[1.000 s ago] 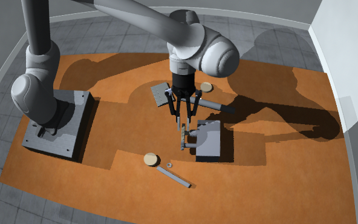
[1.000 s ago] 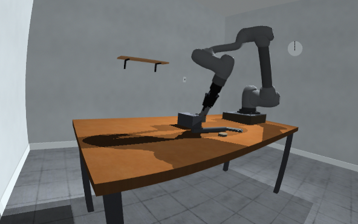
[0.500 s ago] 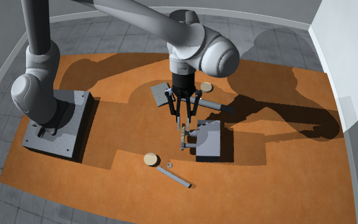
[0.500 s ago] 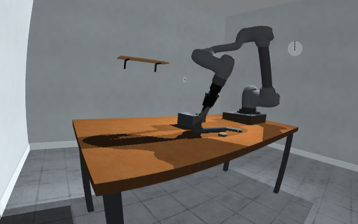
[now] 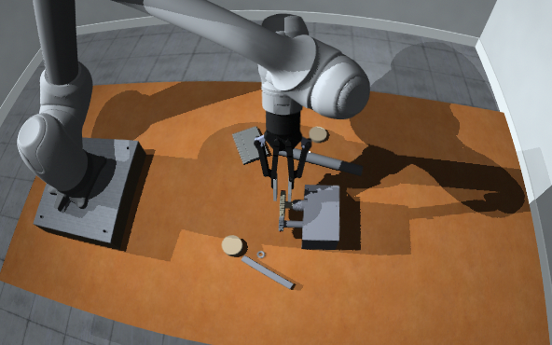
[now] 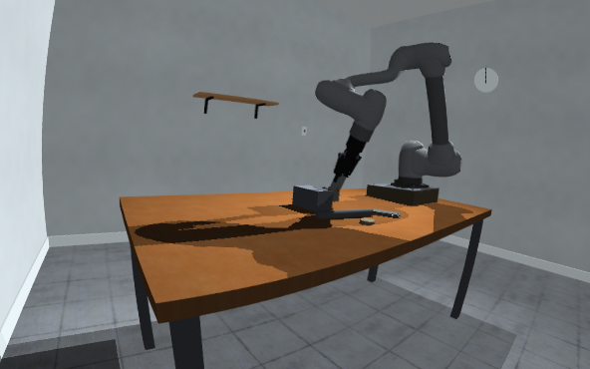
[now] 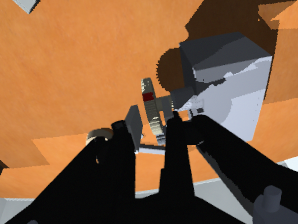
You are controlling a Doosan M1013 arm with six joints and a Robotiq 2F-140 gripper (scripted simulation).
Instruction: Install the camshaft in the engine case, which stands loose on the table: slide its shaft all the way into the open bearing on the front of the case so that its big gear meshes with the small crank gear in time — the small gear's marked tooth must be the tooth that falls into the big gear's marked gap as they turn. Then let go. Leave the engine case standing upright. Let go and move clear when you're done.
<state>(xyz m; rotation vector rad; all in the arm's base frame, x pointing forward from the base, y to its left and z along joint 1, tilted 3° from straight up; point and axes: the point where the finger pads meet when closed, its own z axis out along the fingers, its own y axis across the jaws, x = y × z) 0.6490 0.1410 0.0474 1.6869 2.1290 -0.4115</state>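
One black two-finger gripper [image 5: 282, 195], fingers slightly parted and pinching nothing, straddles the grey toothed camshaft gear [image 5: 281, 218] by the grey box-shaped engine case [image 5: 322, 215]; withdraw straight, avoiding nudges.

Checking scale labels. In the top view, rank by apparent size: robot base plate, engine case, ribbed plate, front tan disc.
1. Robot base plate
2. Engine case
3. Ribbed plate
4. Front tan disc
The ribbed plate is partly hidden by the gripper, so its rank over the disc is less sure.
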